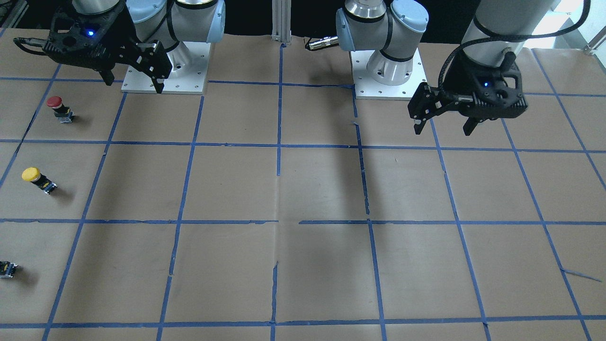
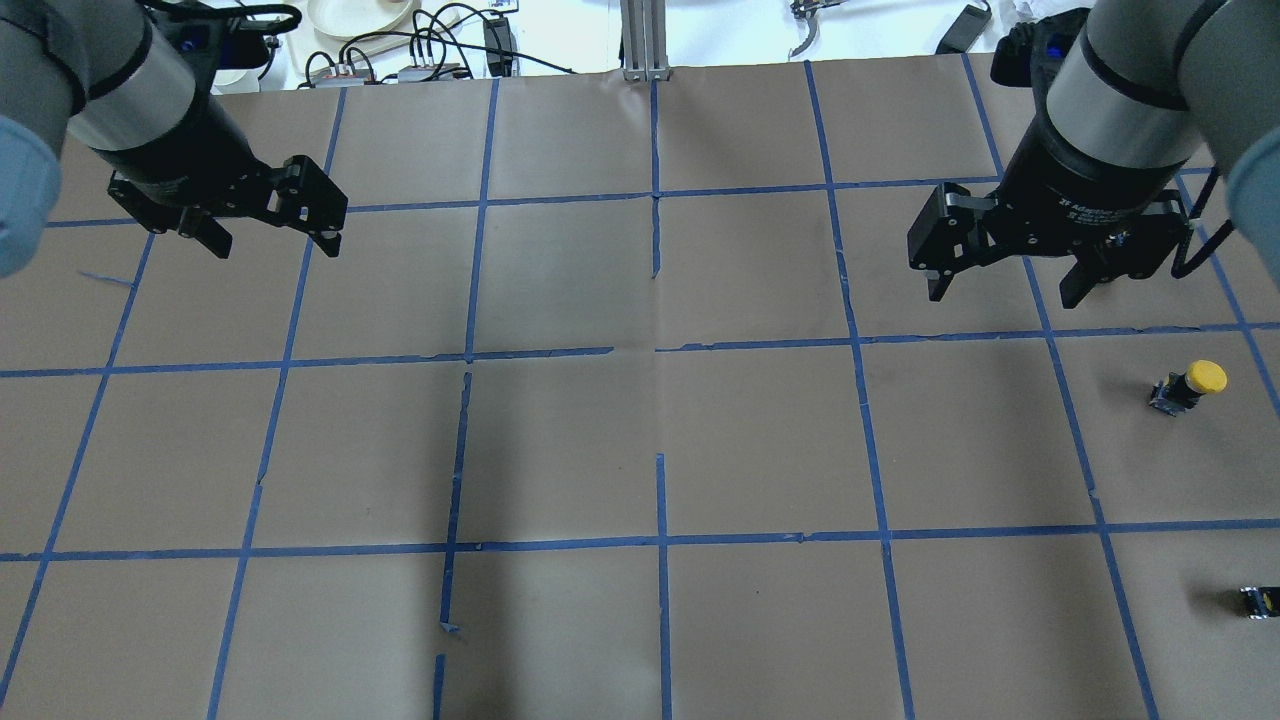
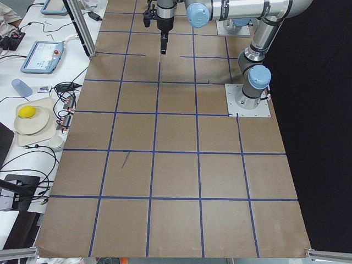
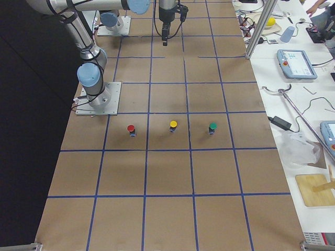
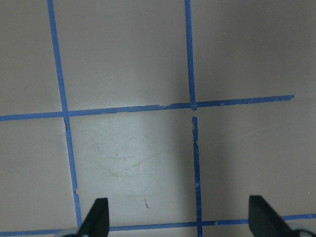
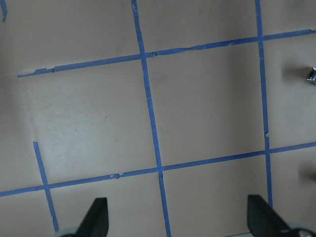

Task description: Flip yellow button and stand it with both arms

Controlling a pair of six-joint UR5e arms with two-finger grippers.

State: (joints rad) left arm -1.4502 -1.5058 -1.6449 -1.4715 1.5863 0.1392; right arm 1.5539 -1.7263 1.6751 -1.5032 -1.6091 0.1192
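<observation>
Front view, facing the robot: the yellow button (image 1: 39, 180) sits on a brown paper table (image 1: 303, 189) gridded with blue tape (image 1: 279, 142), close to the view's left edge. It appears to stand on its contact block with the yellow cap uppermost and its long axis roughly vertical. The steep camera shows the cap up and left of the block. A red-capped button (image 1: 60, 109) stands near it on the robot's side. A small dark part (image 1: 7, 269), cut off by the picture's edge, lies near it on the opposite side. The right gripper (image 1: 134, 83) hovers apart from the yellow button, beyond the red one, with its fingers spread wide. The left gripper (image 1: 442, 129) hangs well apart from the yellow button, across the table, and is also spread wide. Overhead view: the yellow button (image 2: 1188, 385) shows its cap toward the view's right and its block toward the left. The right gripper (image 2: 1005, 293) hangs up and left of it, not touching, and the left gripper (image 2: 275, 245) is far across the table. Both are spread wide. Right-side view: the yellow button (image 4: 172, 126) stands cap up in one row, between the red-capped button (image 4: 131, 129) and a green-capped button (image 4: 212, 127). Wrist views: the fingertips of the left gripper (image 5: 177, 212) and the right gripper (image 6: 176, 212) stand wide apart over paper and tape.
</observation>
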